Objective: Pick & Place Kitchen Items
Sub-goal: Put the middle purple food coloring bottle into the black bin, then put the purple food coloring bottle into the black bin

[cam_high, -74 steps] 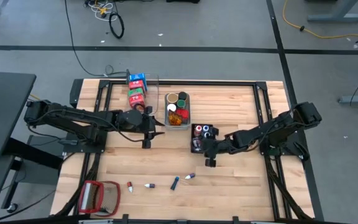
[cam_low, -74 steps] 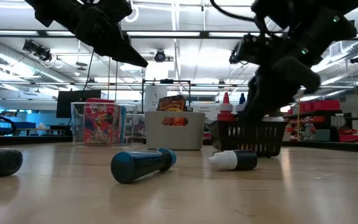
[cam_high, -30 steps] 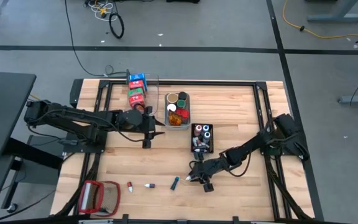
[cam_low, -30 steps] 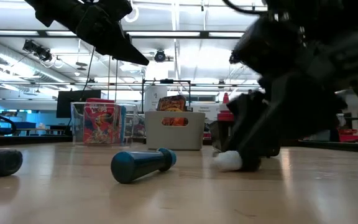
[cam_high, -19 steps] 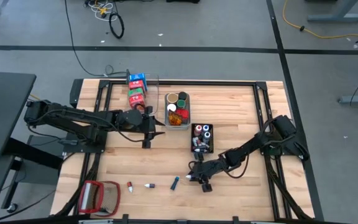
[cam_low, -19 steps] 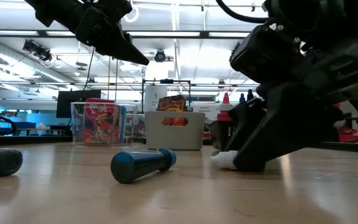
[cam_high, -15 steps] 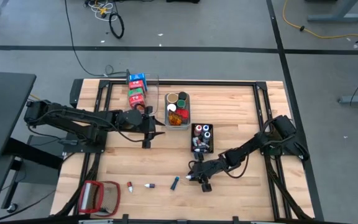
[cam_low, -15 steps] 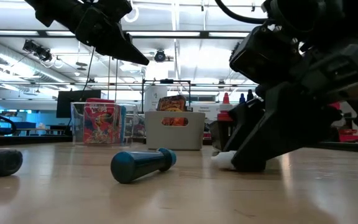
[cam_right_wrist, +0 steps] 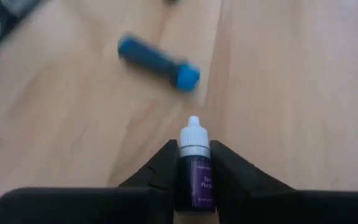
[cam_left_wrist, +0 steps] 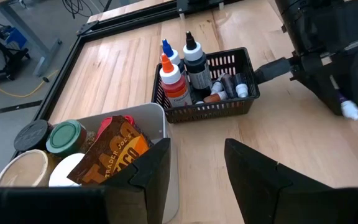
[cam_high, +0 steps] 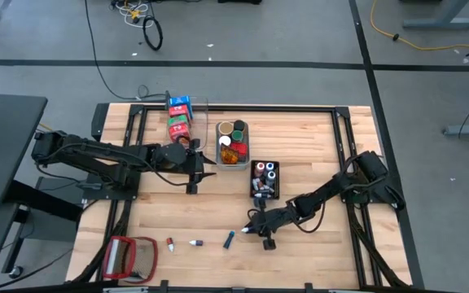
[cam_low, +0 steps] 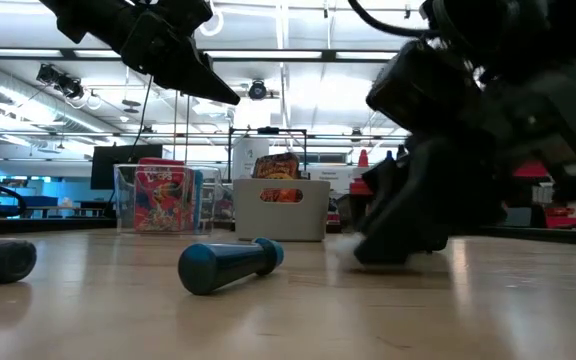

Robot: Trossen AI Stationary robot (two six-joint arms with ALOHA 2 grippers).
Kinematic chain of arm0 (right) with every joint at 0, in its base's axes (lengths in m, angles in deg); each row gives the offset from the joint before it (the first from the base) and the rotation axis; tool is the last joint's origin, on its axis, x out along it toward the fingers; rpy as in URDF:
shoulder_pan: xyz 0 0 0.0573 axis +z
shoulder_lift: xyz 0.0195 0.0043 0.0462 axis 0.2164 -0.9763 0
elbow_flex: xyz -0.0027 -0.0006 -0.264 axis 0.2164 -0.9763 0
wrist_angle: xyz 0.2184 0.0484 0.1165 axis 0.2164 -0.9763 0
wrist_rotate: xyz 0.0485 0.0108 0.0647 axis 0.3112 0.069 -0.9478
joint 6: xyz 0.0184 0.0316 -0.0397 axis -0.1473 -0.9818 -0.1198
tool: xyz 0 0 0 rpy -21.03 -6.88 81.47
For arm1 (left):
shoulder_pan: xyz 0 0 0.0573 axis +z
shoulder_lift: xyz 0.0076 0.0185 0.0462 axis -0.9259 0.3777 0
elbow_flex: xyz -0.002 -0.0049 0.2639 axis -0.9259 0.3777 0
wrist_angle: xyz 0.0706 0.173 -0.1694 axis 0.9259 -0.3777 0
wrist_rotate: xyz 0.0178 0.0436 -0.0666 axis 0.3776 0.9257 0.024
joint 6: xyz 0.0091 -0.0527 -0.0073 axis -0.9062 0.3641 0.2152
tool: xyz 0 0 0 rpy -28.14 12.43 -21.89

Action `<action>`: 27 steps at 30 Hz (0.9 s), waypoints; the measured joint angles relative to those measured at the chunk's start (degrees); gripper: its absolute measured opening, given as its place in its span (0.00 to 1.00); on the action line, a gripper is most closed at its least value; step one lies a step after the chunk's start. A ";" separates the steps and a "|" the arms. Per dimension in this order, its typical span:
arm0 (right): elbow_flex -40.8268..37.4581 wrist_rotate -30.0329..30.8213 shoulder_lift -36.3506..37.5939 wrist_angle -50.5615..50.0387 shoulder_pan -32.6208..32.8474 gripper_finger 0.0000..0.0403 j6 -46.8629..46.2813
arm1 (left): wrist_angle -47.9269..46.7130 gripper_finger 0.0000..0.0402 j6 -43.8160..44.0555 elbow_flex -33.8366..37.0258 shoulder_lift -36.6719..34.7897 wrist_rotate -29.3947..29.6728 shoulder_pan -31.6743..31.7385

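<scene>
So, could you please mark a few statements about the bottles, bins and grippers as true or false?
1. The right gripper is shut on the small purple bottle. True.
2. The blue bottle stands upright in the black basket. False: it lies on the table.
3. The left gripper hovers beside the grey bin. True.
4. The black basket is empty. False: it holds several small bottles.

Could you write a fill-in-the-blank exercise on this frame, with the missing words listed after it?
1. The right gripper is shut on a small purple bottle with a ____ cap.
2. The tube lying on the table beyond that bottle is ____.
3. The left gripper hovers by the grey bin, holding ____.

Missing words: white; blue; nothing
</scene>
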 joint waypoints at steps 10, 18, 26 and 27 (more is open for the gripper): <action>0.24 -1.27 3.59 4.84 -1.31 0.25 -0.09 | 0.13 0.40 -0.07 0.00 0.01 0.00 0.00; 0.26 3.48 11.73 -0.48 -1.51 0.04 6.71 | 2.83 0.40 -0.07 0.00 0.01 -0.02 -0.02; 0.34 1.98 9.69 0.93 -2.21 0.10 0.01 | 2.82 0.40 -0.04 0.00 0.00 -0.02 -0.02; 0.33 2.36 9.46 1.03 -2.15 0.14 -0.02 | 2.82 0.40 -0.02 0.00 0.02 -0.02 -0.02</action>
